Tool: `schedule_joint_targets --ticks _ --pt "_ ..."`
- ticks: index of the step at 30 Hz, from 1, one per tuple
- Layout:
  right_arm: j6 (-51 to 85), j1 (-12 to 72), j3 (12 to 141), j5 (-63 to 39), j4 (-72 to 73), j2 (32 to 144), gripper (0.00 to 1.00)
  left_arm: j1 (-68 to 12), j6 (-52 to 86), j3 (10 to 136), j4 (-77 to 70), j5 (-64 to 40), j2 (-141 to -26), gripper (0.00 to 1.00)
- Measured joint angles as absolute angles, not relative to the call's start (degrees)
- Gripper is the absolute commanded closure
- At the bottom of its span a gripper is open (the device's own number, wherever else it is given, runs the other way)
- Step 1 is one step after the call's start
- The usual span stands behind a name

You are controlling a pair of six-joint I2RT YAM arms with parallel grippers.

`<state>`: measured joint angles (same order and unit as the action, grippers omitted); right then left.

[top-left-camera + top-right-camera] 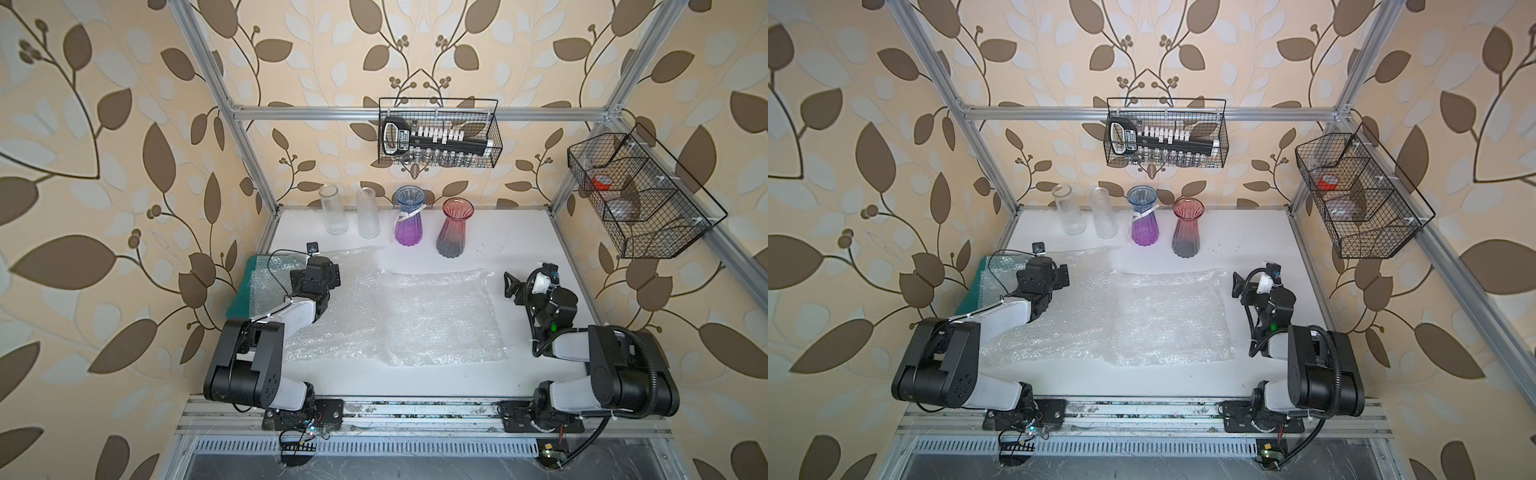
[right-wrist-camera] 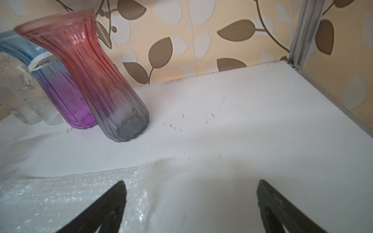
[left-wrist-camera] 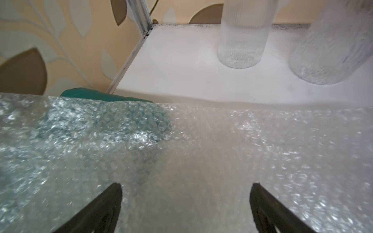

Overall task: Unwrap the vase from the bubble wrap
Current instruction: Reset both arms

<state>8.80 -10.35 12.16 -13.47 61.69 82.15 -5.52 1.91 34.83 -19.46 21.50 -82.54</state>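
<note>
White tabletop (image 1: 519, 232): bubble wrap (image 1: 415, 316) lies flat in the middle; pink-grey vase (image 1: 454, 230) and three others stand bare behind it. Left gripper (image 3: 185, 185) and right gripper (image 2: 191, 183) spread, empty. Probably done: lift clear without snagging sheets.

A: What encloses the cell?
B: Cream wallpaper (image 1: 124, 83) with brown and pale leaves on three sides, behind an aluminium frame (image 1: 311, 111).
A: And below?
B: A white tabletop (image 1: 519, 249), flecked with small dark marks near the back. A back wire basket (image 1: 493, 137) hangs off the frame; a side wire basket (image 1: 648, 237) hangs at right.
</note>
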Motion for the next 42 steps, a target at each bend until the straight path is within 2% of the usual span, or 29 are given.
schedule_joint_targets --ticks 4,14,20,26,33,38,42 --pt "8.8 -9.5 9.8 -11.0 68.4 86.1 0.01 -5.5 0.3 34.7 -22.1 18.7 -82.2 0.01" --pt "7.2 -5.8 12.5 -5.1 64.4 86.4 0.01 -5.5 -1.4 31.6 -21.3 15.7 -77.2 0.01" --pt "5.7 -1.6 14.0 1.0 61.2 86.4 0.01 -5.5 -0.9 30.3 -22.6 15.0 -77.3 0.01" --pt "5.4 -1.9 11.8 3.9 64.4 85.9 0.01 -5.2 0.2 26.0 -28.0 13.9 -81.1 0.01" --pt "4.8 -2.8 10.9 2.2 65.3 85.8 0.01 -3.2 1.0 24.9 -33.2 11.9 -85.0 0.01" --pt "2.5 -0.4 10.8 0.7 67.0 85.8 0.01 -2.9 1.5 24.3 -36.6 11.4 -85.4 0.01" --pt "3.0 -0.4 10.7 3.4 67.4 85.8 0.01 -2.9 1.5 24.2 -37.4 10.9 -86.0 0.01"
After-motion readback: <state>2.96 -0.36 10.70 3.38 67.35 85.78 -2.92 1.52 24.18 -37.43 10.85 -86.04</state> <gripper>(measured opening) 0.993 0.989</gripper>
